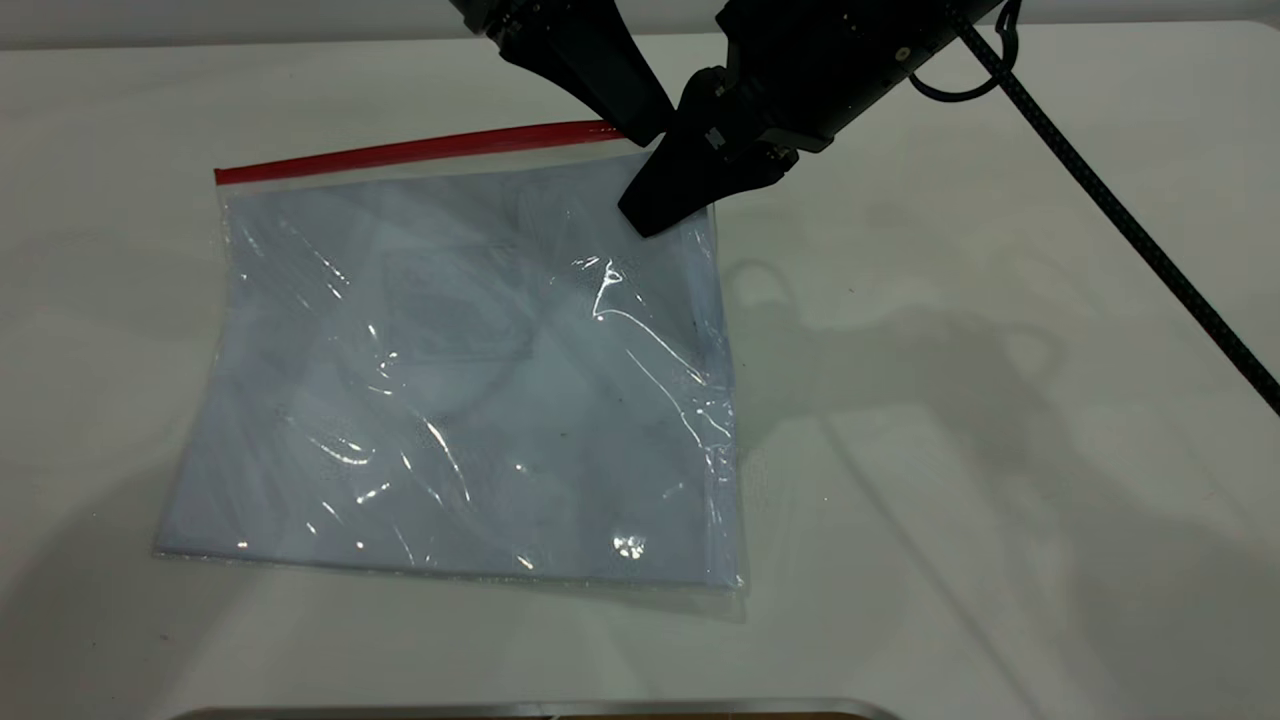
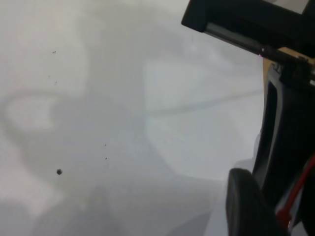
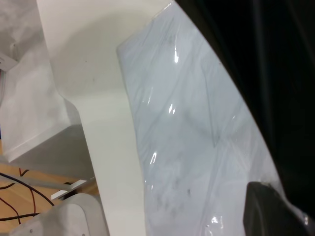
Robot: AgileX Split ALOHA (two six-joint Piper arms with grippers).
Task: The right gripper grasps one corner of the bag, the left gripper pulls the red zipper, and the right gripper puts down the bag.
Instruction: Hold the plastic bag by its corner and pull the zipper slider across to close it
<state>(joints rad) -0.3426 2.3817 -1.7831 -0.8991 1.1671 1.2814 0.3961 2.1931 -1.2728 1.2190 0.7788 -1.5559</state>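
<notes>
Table [image 1: 1000, 450]: white, flat.

Bag [image 1: 470, 380]: large clear pouch, pale bluish sheets inside, held up by its far right corner at left of centre over the table, glossy and creased. Its near edge lies close to the near table edge; the far edge carries the zipper. The right wrist view shows the same pale face [image 3: 187, 128] running alongside the table edge.

Right gripper [image 1: 672, 195]: bulky, cabled, entering from the far side; tapered jaws come down onto the corner of the bag [image 1: 700, 215], far right, where the red strip ends. The jaws look closed on the plastic there, though the contact itself is hidden under the black body.

Left gripper [image 1: 640, 125]: wedge-fingered, just left of and beside the right one, tip at the right end of the strip. Fingers: cannot tell whether apart or together. Its wrist view shows a sliver of red [image 2: 290, 206] between dark finger parts [image 2: 246, 206].

Red zipper [image 1: 420, 150]: thin strip along the far edge, visible from the far left corner to the grippers. Slider tab not discernible.

Step in hand, by judgement: corner held, left gripper positioned at the zipper's right end; pull not evidently begun. Next move calls for a firm pinch on the slider and a straight draw leftward along the strip while the right gripper anchors the corner.
</notes>
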